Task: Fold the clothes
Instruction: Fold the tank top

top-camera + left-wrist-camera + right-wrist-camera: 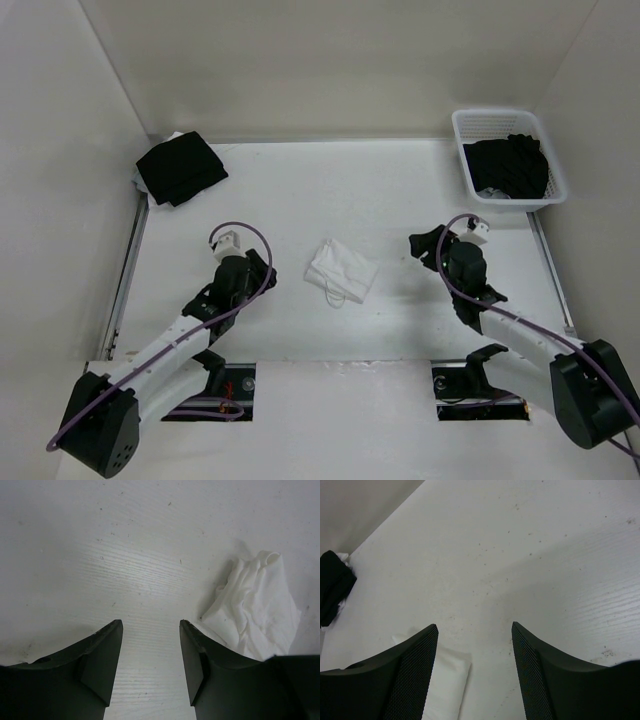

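Note:
The clothes (342,270), a thin white top, lie as a small folded bundle in the middle of the table, with a strap loop sticking out at the near side. My left gripper (264,274) stands open just left of the bundle, apart from it. In the left wrist view the gripper (150,625) has only bare table between its fingers, and the crumpled white top (257,605) lies off to the right. My right gripper (424,246) is open to the right of the bundle. In the right wrist view that gripper (474,627) holds nothing, and a corner of the top (447,680) shows behind the left finger.
A white plastic basket (495,113) with black garments (510,165) stands at the back right. A pile of folded black garments (180,167) lies at the back left, also seen as a black pile (332,590) from the right wrist. White walls enclose the table.

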Tool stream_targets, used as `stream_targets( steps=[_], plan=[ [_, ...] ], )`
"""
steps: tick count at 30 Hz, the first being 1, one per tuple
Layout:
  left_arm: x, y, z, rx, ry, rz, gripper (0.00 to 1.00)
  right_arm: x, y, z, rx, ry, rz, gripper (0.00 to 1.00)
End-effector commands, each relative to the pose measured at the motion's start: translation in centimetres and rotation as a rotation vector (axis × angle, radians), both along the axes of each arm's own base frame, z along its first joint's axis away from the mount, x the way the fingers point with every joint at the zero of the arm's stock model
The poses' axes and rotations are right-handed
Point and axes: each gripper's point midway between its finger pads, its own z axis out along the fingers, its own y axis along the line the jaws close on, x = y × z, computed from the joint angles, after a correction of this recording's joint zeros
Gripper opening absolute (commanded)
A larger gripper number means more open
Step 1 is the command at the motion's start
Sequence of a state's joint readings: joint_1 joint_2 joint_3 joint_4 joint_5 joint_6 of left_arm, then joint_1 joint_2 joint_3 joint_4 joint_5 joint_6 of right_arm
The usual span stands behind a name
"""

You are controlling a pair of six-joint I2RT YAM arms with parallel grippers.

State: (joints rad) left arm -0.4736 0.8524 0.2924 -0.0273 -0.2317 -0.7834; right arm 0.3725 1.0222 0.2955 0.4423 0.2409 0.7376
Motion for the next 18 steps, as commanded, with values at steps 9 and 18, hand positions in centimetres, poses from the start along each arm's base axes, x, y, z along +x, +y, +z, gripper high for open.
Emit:
stream_targets(
  steps=[9, 18],
  plan=[
    [1.1, -2.0, 2.2, -0.022, -0.065, -0.062, 0.48, 0.8, 0.5, 1.4, 0.034, -0.052, 0.014, 0.65],
    [1.1, -3.1, 2.0, -0.031, -0.059, -0.109, 0.51, 0.8, 0.5, 1.4, 0.035, -0.053, 0.014, 0.65]
  ],
)
